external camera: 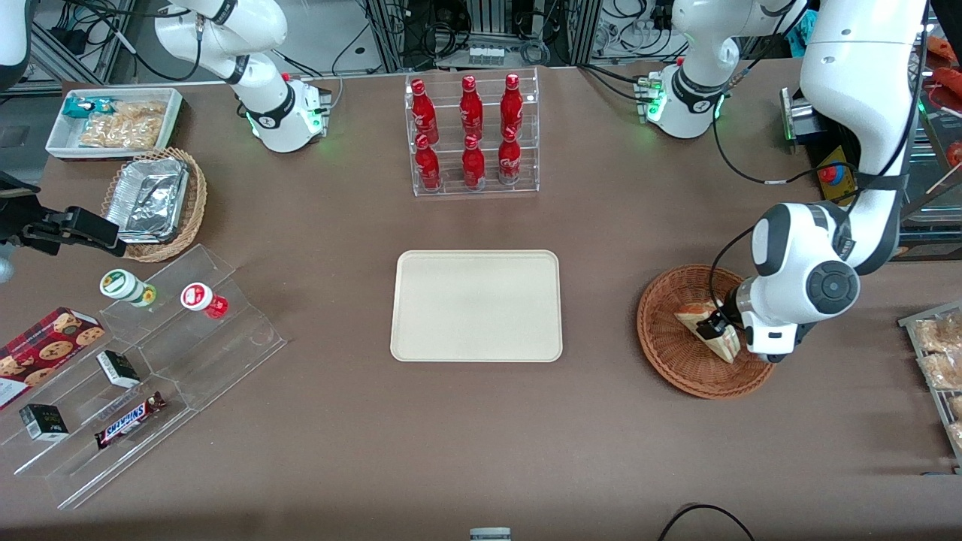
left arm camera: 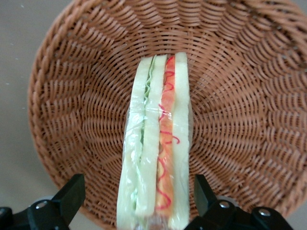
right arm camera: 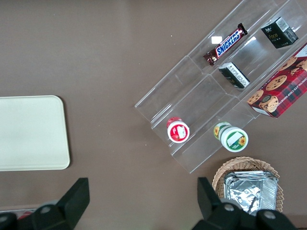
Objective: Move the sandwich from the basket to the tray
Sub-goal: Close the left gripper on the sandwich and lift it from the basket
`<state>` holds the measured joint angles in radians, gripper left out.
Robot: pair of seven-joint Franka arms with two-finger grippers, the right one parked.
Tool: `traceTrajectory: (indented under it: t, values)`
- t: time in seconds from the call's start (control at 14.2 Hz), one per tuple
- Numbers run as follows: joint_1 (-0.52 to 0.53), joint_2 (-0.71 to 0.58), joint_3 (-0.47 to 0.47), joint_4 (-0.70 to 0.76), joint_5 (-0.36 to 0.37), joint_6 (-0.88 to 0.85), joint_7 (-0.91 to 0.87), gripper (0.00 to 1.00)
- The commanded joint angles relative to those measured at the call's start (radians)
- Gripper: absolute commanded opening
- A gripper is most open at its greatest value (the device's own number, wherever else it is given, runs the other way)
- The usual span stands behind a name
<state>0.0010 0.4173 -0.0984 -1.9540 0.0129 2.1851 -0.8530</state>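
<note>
The sandwich (external camera: pixel 693 316), a clear-wrapped white bread wedge with green and orange-red filling, lies in the reddish-brown wicker basket (external camera: pixel 663 347) toward the working arm's end of the table. My left gripper (external camera: pixel 715 327) is above the basket and is open. Its black fingers (left arm camera: pixel 71 194) stand on either side of the sandwich (left arm camera: pixel 158 129), with basket weave (left arm camera: pixel 81 115) showing in the gap. The cream-beige tray (external camera: pixel 476 306) lies flat at the table's middle, beside the basket, with nothing on it; it also shows in the right wrist view (right arm camera: pixel 29 132).
A clear rack of red bottles (external camera: pixel 472 135) stands farther from the front camera than the tray. Toward the parked arm's end are a white snack bin (external camera: pixel 113 120), a tan basket with foil containers (external camera: pixel 154 199) and an acrylic stand with snacks (external camera: pixel 143 361). A snack rack (external camera: pixel 939 361) sits at the working arm's edge.
</note>
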Motion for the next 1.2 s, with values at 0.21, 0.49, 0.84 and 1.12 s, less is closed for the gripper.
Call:
traceTrajectory:
  t: [0.21, 0.49, 0.84, 1.12]
  values:
    - [0.001, 0.037, 0.002, -0.022, 0.006, 0.096, -0.104, 0.57]
    - [-0.004, -0.004, 0.000, 0.004, 0.004, 0.053, -0.115, 0.29]
    - [-0.151, -0.029, -0.006, 0.240, 0.002, -0.293, -0.173, 0.29]
    - [-0.369, 0.030, -0.006, 0.383, -0.001, -0.346, -0.250, 0.29]
